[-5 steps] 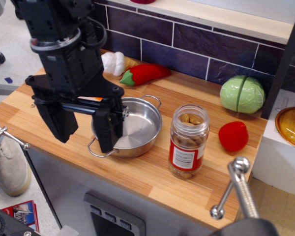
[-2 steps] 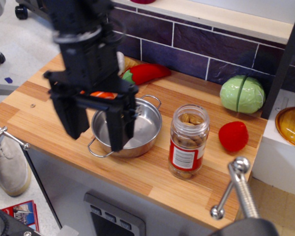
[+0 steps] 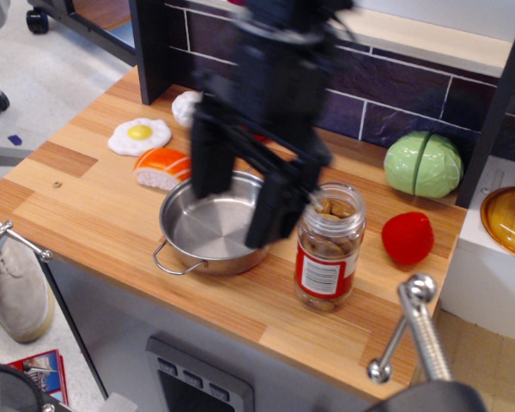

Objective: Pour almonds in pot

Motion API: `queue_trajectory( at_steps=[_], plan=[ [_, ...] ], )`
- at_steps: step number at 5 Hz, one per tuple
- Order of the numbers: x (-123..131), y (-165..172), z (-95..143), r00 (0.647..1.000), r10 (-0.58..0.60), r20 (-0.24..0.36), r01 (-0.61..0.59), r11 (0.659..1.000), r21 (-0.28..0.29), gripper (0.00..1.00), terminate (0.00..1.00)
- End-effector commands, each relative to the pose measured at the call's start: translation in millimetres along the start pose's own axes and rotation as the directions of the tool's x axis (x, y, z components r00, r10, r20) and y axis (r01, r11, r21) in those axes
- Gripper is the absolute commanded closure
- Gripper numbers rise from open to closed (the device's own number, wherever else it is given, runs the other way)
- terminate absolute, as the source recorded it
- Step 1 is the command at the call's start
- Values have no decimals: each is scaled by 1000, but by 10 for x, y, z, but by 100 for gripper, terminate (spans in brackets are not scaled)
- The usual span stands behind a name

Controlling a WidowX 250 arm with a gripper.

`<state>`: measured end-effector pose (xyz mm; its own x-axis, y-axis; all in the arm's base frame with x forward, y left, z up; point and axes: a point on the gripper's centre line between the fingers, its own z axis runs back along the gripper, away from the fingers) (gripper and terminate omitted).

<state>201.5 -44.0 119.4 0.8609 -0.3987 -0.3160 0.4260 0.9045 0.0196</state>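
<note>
Nearest the camera: a blurred chrome rod with ball ends (image 3: 415, 330) at lower right, out of focus.

The clear jar (image 3: 329, 257) stands upright on the wooden counter (image 3: 86, 215), lid off. Almonds (image 3: 332, 208) fill it, brown ovals visible at the mouth and through the wall. Red-and-white label on the front; the text is too small to read.

The pot (image 3: 210, 233) sits just left of the jar, shallow, shiny steel, with a wire loop handle on its front-left edge. Nothing inside it.

The gripper (image 3: 240, 196) is motion-blurred and hangs over the pot's right half, jaws spread wide and holding nothing. One finger (image 3: 275, 210) points down just beside the jar's left shoulder; can't tell if it touches. The other is over the pot's back rim.

Right of the jar: a red toy strawberry (image 3: 407, 237), apart from it. Left of the pot: an orange-and-white sushi piece (image 3: 162, 167), then a fried egg (image 3: 139, 136).

Farther back: a green cabbage (image 3: 423, 164) against the dark tile wall (image 3: 386, 81). An amber glass lid (image 3: 508, 220) is at the right edge, on a white stand.
</note>
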Motion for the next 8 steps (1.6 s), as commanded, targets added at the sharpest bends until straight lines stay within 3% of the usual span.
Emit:
queue_trajectory(
  at_steps=[1,2,3,4,5,7,8],
  plan=[
    [307,-399,203,942,-276,-192,325,897,301,0,0],
    [378,-566,251,909,-339,-241,411,821,397,0,0],
    [508,-708,190,863,-363,-351,500,715,489,0,0],
    [678,-716,64,775,-358,-521,610,639,468,0,0],
    [760,-637,-50,680,-387,-622,699,598,392,0,0],
    [777,-409,-252,543,-427,-723,793,545,273,0,0],
    [774,-252,-305,515,-412,-752,800,547,248,0,0]
  ],
)
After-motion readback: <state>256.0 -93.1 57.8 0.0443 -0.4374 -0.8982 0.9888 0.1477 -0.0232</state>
